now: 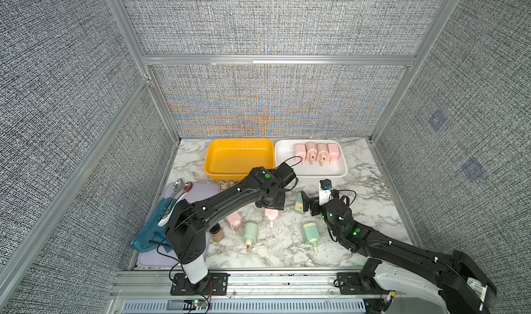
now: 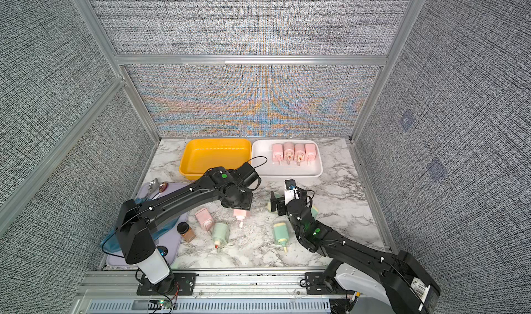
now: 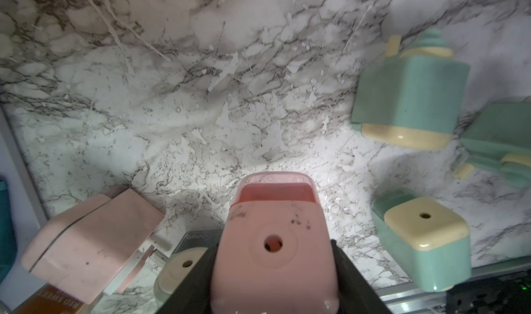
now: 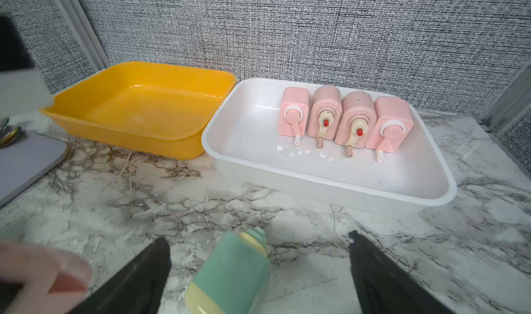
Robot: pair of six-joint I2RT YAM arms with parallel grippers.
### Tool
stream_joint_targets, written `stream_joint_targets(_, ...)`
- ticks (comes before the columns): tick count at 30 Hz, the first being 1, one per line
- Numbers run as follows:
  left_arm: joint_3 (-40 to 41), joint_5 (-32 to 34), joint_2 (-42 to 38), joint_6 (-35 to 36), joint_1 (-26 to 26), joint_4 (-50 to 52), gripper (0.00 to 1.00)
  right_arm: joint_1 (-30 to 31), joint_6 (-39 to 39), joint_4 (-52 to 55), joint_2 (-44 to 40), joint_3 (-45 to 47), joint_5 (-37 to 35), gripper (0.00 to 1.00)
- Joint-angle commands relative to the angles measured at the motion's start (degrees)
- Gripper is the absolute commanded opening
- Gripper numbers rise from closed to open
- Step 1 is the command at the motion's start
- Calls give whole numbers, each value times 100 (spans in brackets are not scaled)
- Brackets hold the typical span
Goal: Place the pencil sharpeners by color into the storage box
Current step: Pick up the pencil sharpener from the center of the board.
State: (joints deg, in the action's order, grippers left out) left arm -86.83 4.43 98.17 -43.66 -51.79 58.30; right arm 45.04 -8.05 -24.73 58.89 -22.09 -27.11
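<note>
Beyond the right fingers (image 1: 309,205), two boxes stand side by side against the back wall. The white box (image 4: 344,196) holds four pink sharpeners (image 4: 344,120) in a tight row. Their long axes run from the wall toward the fingers, with the cranks at the near ends. The yellow box (image 4: 129,143) shows only its glossy floor.

The left fingers (image 1: 270,204) are part-open and pressed against both flanks of a held pink sharpener (image 3: 273,240) over the middle of the worktop (image 3: 201,97). Its long axis lies along the fingers, with the pencil-hole end toward the wrist. Its far end is clear of the worktop.

The right fingers are spread wide, clear on both sides of a green sharpener (image 4: 232,272) lying between them. Its stepped end points at the boxes and its cream end is cut off by the frame.

Beside the left fingers lies a loose pink sharpener (image 3: 92,240). A half-hidden green sharpener (image 3: 178,272) peeks from behind one finger, and a cut-off green sharpener (image 3: 500,143) lies farther out.
</note>
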Motion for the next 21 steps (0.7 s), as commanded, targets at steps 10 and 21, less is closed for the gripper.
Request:
stream_joint_targets(10, 98, 723, -580, -1717, 358, -1023, 0, 21, 962, -1266, 78, 222, 1182, 99)
stream_joint_targets(21, -133, 916, -604, -3451, 613, -600, 0, 321, 2335, -2254, 1045, -117, 2064, 99)
